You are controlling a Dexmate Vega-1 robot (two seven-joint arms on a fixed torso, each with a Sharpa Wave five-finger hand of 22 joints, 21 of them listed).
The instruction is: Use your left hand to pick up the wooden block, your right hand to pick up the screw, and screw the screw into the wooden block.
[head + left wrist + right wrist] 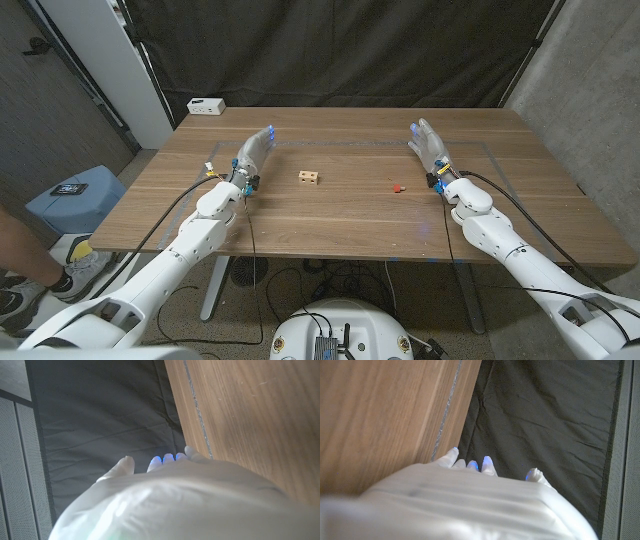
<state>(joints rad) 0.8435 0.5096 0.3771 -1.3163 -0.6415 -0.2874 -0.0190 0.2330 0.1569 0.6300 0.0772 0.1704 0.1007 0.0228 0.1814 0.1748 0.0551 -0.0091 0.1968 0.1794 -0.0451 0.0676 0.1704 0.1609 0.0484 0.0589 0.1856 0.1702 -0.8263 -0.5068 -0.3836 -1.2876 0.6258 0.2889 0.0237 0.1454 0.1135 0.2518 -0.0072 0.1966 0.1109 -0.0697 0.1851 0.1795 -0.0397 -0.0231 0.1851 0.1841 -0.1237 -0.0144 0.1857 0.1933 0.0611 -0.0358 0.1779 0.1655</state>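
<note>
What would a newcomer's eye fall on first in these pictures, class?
Two white robot hands stand out, the left hand and the right hand, each holding nothing, one towards each side of the wooden table. Between them lie a small wooden block nearer the left hand and a tiny red screw nearer the right. A black curtain hangs behind the table.

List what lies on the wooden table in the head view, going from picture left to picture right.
White robot left hand → small light wooden block with holes → small red screw → white robot right hand. A white box sits at the far left corner, left of all these.
</note>
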